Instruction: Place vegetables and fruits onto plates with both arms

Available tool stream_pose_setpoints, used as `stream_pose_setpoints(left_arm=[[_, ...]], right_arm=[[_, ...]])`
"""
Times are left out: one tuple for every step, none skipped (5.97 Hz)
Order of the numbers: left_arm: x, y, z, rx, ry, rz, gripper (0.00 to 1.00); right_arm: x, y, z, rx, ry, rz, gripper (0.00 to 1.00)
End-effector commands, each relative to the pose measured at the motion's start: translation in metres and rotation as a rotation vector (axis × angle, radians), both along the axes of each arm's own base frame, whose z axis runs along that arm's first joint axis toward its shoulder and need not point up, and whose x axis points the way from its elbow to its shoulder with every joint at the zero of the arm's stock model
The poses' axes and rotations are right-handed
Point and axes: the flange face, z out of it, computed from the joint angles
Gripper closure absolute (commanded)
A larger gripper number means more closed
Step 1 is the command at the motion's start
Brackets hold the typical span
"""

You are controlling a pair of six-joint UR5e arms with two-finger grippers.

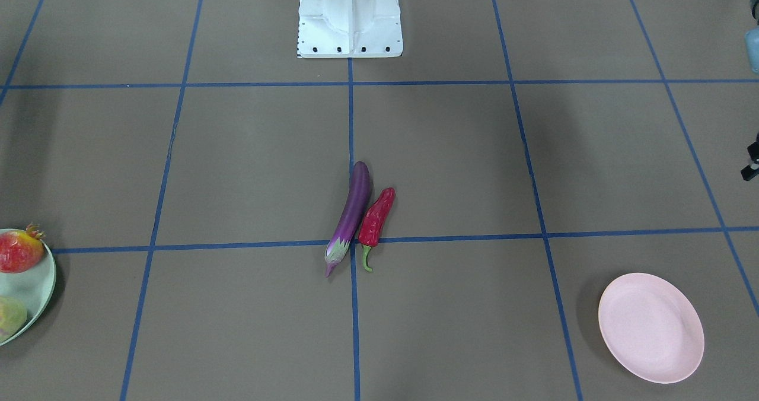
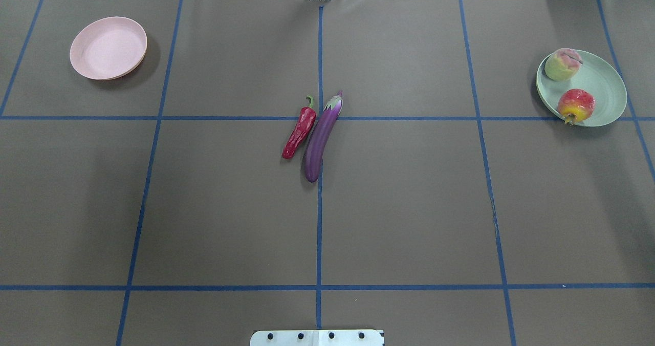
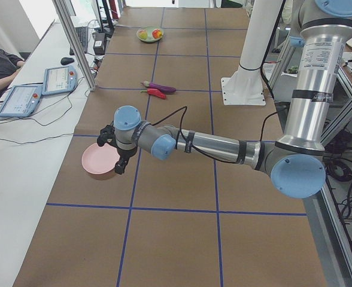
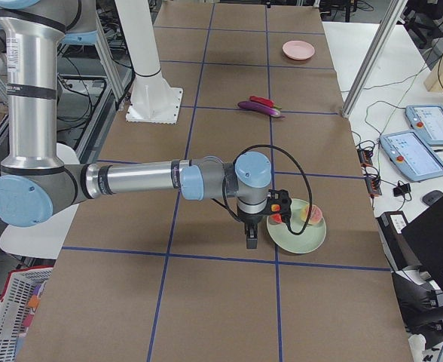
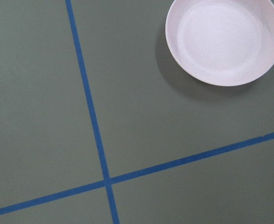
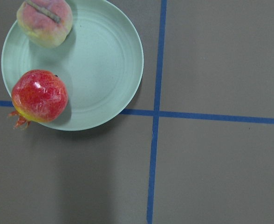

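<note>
Glossy slim eggplant and wrinkled chili seem to touch, well away from both tools; gripping one may drag the other, or the eggplant slips. The left tool hangs by the matte pink plate, the right tool by the green plate with round peach and pomegranate; both are open

Left edge of front cam clips mint plate and peach; left gripper and right gripper are open.

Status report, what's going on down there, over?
Left gripper, right gripper by plates, both open. Peach, pomegranate on mint plate. Eggplant, chili mid-table, pink plate empty. Nothing blocking.
</note>
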Motion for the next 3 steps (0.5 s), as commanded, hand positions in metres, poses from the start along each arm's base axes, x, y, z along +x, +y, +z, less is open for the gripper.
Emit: stream_pose_setpoints(left_arm=[[0.128, -0.004, -0.067, -0.057, 0.061, 0.069, 0.0], [0.182, -0.004, -0.107, -0.116, 0.086, 0.026, 0.0], [0.257, 0.006, -0.146, -0.144, 0.101, 0.04, 0.0]], right_arm=[[0.0, 0.003, 0.002, 0.005, -0.003, -0.001, 0.0], [0.0, 0.003, 0.002, 0.007, -0.003, -0.001, 0.0], [-0.001, 0.005, 0.004, 0.001, -0.003, -0.002, 0.0]])
